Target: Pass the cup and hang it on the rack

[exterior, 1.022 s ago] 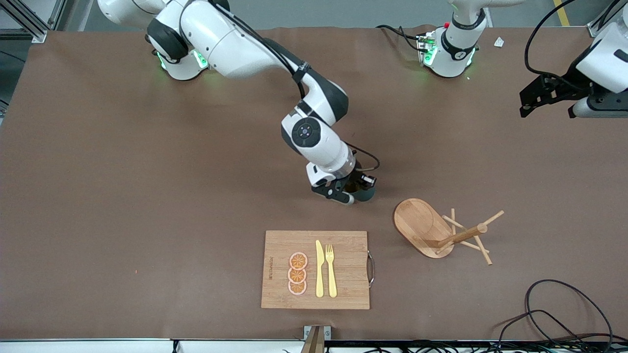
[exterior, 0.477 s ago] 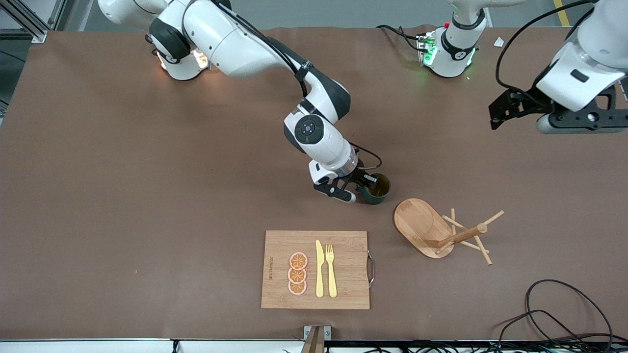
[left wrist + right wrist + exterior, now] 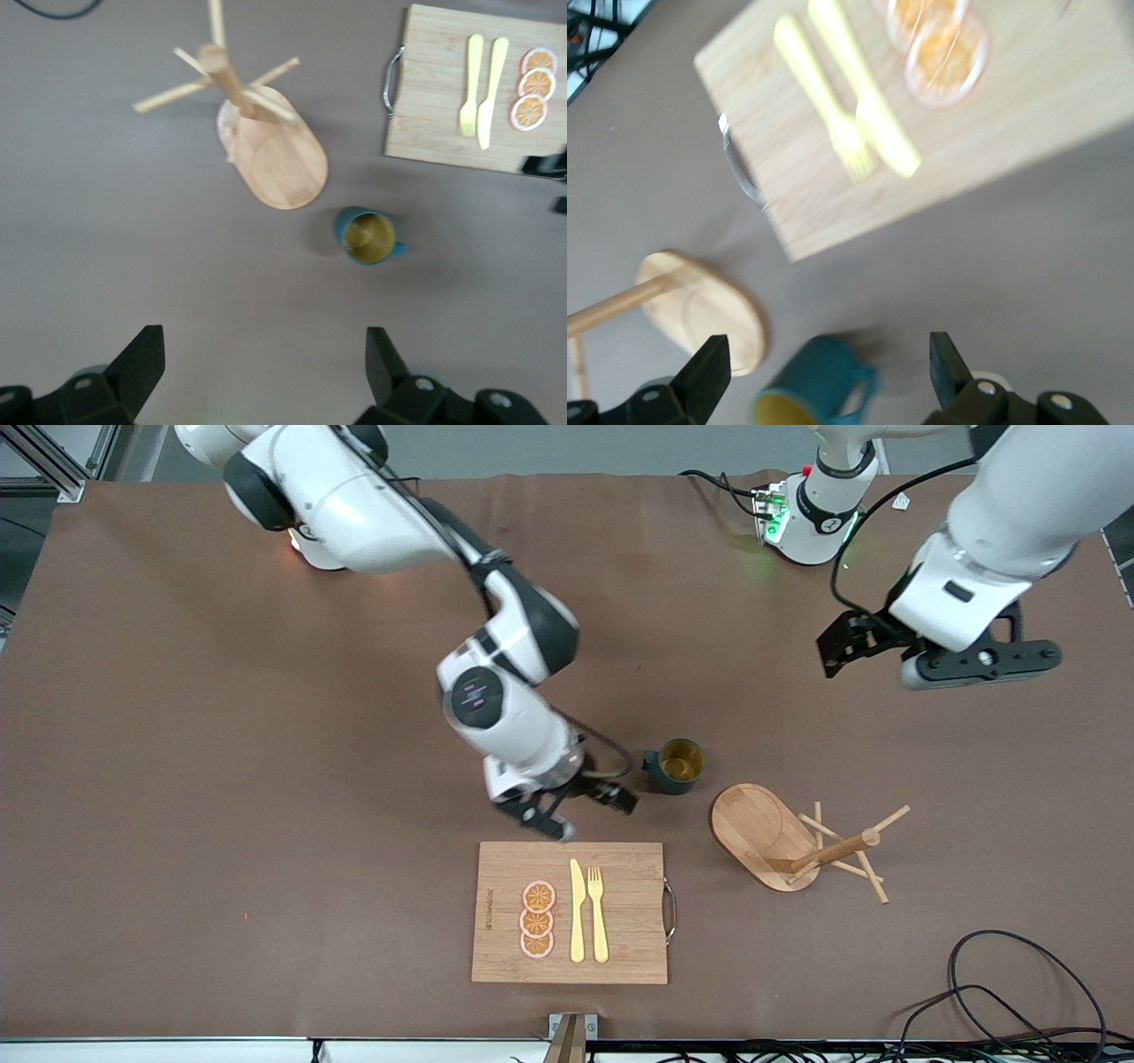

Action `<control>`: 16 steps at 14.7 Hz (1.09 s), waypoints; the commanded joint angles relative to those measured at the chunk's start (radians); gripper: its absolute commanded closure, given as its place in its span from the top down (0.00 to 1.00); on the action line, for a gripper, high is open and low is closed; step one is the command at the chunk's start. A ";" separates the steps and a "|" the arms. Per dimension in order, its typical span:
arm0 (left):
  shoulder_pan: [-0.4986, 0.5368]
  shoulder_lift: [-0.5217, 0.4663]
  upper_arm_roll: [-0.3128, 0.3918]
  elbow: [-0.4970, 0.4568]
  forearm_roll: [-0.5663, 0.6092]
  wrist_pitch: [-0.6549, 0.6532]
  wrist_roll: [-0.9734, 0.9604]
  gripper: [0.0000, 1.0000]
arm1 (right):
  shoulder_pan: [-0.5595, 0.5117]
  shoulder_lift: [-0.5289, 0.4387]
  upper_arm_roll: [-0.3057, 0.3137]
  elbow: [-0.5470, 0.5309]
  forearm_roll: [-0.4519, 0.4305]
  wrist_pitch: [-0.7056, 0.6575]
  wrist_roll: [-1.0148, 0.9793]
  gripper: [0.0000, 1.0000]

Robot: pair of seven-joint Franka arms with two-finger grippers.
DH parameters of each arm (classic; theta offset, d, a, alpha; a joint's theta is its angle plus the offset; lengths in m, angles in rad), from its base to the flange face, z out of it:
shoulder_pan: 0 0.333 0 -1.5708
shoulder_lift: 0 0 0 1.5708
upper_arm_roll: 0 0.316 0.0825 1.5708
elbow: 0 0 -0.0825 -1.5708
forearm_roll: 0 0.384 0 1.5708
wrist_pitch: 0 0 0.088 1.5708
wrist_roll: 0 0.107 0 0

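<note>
The dark teal cup (image 3: pixel 678 765) stands upright on the table by itself, its handle turned toward my right gripper. That right gripper (image 3: pixel 588 813) is open with nothing in it, beside the cup toward the right arm's end and over the cutting board's farther edge. In the right wrist view the cup (image 3: pixel 813 388) shows between the spread fingers (image 3: pixel 707 367), apart from them. The wooden rack (image 3: pixel 764 834) sits beside the cup, nearer the front camera. My left gripper (image 3: pixel 852 646) hangs open and high over bare table; its wrist view shows the cup (image 3: pixel 368 237) and rack (image 3: pixel 270 159) below.
A bamboo cutting board (image 3: pixel 620 948) with a metal handle carries orange slices (image 3: pixel 537 919), a yellow knife and a fork (image 3: pixel 597 912); it lies nearer the front camera than the cup. Black cables (image 3: pixel 992 992) coil at the table's front corner at the left arm's end.
My right gripper opened, let go of the cup and drew back toward the cutting board. The cup stays standing on the table. My left arm swung in over the table toward the cup.
</note>
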 commanded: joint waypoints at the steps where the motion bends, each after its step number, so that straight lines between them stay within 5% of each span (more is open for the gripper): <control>1: -0.075 0.055 -0.018 0.023 0.011 0.034 -0.146 1.00 | -0.103 -0.065 0.015 -0.032 -0.042 -0.116 -0.208 1.00; 10: -0.412 0.263 -0.018 0.026 0.274 0.131 -0.659 1.00 | -0.459 -0.243 0.009 -0.070 -0.206 -0.356 -0.511 1.00; 16: -0.558 0.386 -0.016 0.023 0.433 0.143 -1.031 1.00 | -0.615 -0.513 0.009 -0.317 -0.247 -0.384 -0.752 1.00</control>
